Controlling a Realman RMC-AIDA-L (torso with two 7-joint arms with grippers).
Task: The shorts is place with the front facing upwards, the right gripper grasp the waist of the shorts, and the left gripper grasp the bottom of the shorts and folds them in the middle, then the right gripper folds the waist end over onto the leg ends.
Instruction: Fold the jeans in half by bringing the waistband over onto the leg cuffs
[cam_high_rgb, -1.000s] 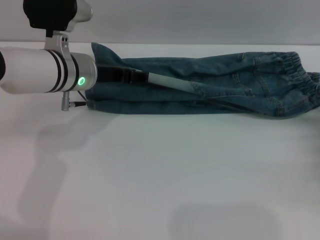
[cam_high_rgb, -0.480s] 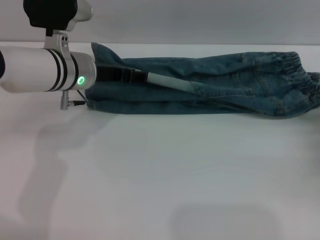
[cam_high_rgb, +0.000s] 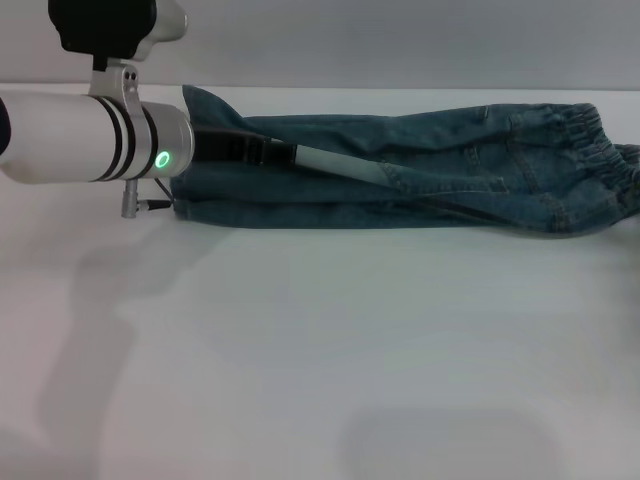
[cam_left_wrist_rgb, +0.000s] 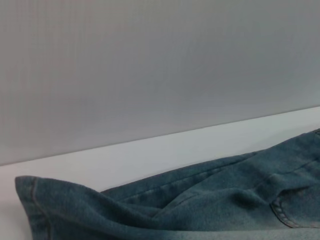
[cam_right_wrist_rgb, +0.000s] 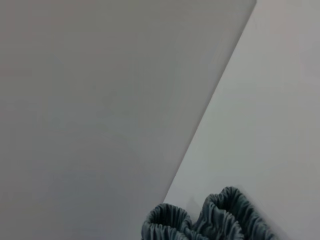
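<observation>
The shorts (cam_high_rgb: 430, 175) lie folded lengthwise along the far side of the white table (cam_high_rgb: 320, 340). The gathered waist (cam_high_rgb: 605, 150) is at the right end. The bottom of the shorts (cam_high_rgb: 200, 205) is at the left end, where one hem corner (cam_high_rgb: 195, 100) stands up. My left gripper (cam_high_rgb: 245, 150), black on a white arm with a green light, lies over the denim near that end and points toward the waist. The left wrist view shows the raised hem (cam_left_wrist_rgb: 30, 200) and folded denim (cam_left_wrist_rgb: 210, 200). The right wrist view shows only the ruched waist (cam_right_wrist_rgb: 220, 217); the right gripper is out of view.
A grey wall (cam_high_rgb: 400, 40) rises just behind the table's far edge, close to the shorts. Bare white tabletop stretches from the shorts to the near edge. A pale straight strip (cam_high_rgb: 340, 163) shows in the fold just past the left gripper.
</observation>
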